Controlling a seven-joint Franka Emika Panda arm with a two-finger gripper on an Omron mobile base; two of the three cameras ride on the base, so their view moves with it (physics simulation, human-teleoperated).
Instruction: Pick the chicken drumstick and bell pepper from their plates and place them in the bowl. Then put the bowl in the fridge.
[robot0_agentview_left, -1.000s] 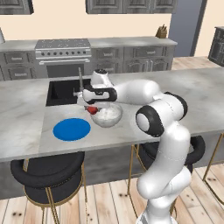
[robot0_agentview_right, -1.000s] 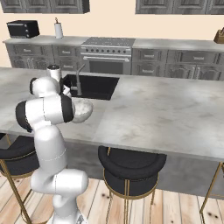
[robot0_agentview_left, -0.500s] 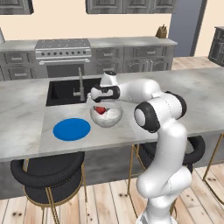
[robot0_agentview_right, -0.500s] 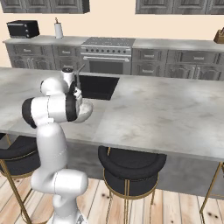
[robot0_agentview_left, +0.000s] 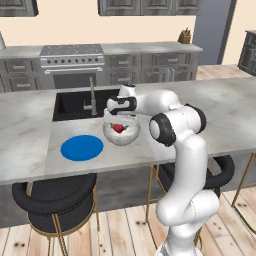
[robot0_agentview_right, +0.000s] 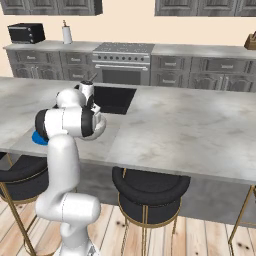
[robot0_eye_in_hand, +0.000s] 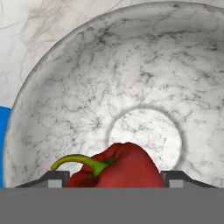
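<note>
My gripper (robot0_agentview_left: 118, 120) hangs over the marbled white-grey bowl (robot0_agentview_left: 121, 137) on the island counter, pointing down into it. It is shut on the red bell pepper (robot0_agentview_left: 118, 128), which sits between the two finger tips (robot0_eye_in_hand: 56, 178) with its green stem to the left. In the hand view the bell pepper (robot0_eye_in_hand: 118, 168) is above the bowl's bare inner wall (robot0_eye_in_hand: 131, 65). A blue plate (robot0_agentview_left: 82, 147) lies left of the bowl, with nothing on it. The chicken drumstick is out of view. The tall grey fridge (robot0_agentview_left: 215, 30) stands at the far back right.
A black sink (robot0_agentview_left: 82, 104) with a faucet (robot0_agentview_left: 91, 97) is set into the counter just behind the bowl. Black bar stools (robot0_agentview_left: 55, 197) stand along the near edge. The counter (robot0_agentview_right: 190, 130) stretches wide to the right.
The gripper has carried the bell pepper to the right, from near the plate side to over the middle of the bowl. Bowl and plate have stayed put.
</note>
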